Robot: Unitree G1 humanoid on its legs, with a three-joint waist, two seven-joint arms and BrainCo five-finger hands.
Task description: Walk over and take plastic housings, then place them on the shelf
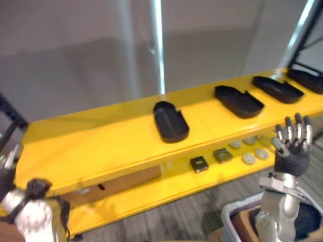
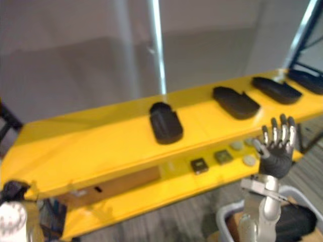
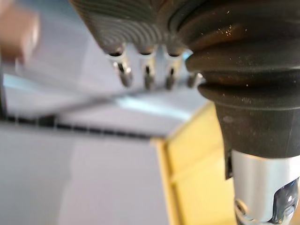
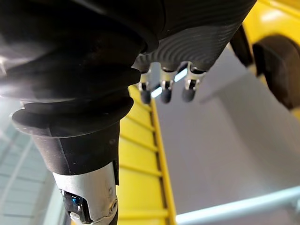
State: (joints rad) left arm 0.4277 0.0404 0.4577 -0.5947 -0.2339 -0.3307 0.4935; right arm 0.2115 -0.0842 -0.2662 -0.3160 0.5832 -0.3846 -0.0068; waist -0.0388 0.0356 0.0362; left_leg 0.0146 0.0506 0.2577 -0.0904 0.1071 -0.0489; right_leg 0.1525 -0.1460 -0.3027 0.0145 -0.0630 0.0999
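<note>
Left eye view: four plastic housings lie in a row on the top tier of the yellow shelf (image 1: 91,141), each apart from its neighbour. They run from the nearest housing (image 1: 170,121) through the second housing (image 1: 238,101) and third housing (image 1: 277,89) to the far housing (image 1: 305,79), spaced, I judge, so each can be reached alone. My right hand (image 1: 292,141) stands in front of the shelf's lower tier, fingers straight up and slightly spread, holding nothing.

Right eye view: that hand is clear of the small parts (image 2: 199,165) on the lower tier.

Left wrist view: my left hand (image 3: 136,28) is low by the shelf's end, fingers (image 3: 146,77) relaxed and empty.

Right wrist view: my right fingers (image 4: 164,91) point up, spread open, touching nothing, with a housing past them on the shelf.
</note>
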